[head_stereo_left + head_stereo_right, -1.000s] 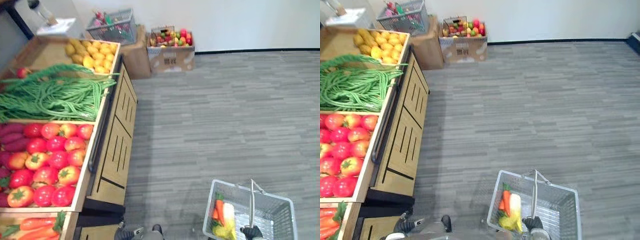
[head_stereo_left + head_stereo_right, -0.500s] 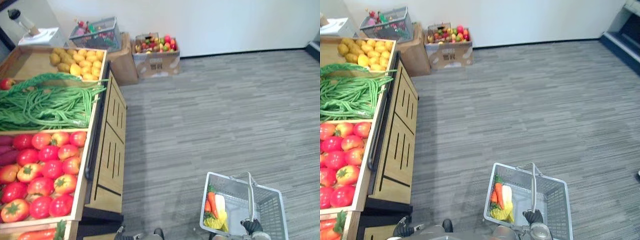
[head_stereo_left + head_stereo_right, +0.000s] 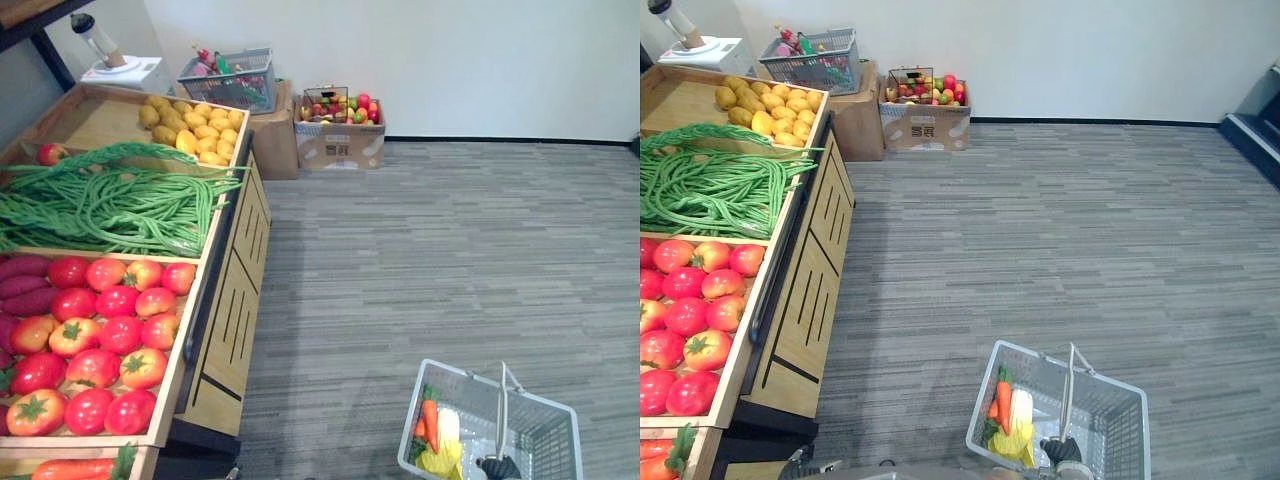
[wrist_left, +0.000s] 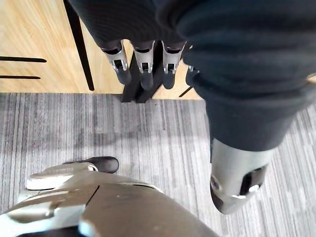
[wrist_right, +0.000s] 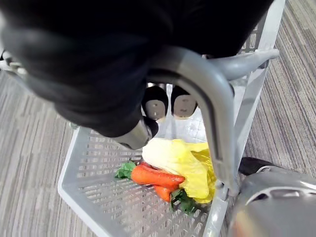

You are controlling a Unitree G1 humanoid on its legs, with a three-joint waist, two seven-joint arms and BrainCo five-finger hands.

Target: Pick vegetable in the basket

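right hand (image 5: 156,102) curled round handle (image 5: 217,124) of basket (image 5: 94,195); carrots (image 5: 154,177) inside

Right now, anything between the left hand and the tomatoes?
Yes. The left hand hangs low with straight fingers, facing the stand's wooden front. The tomatoes lie on top, behind the crate wall, so that wall stands between them. The hand would likely have to rise over it.
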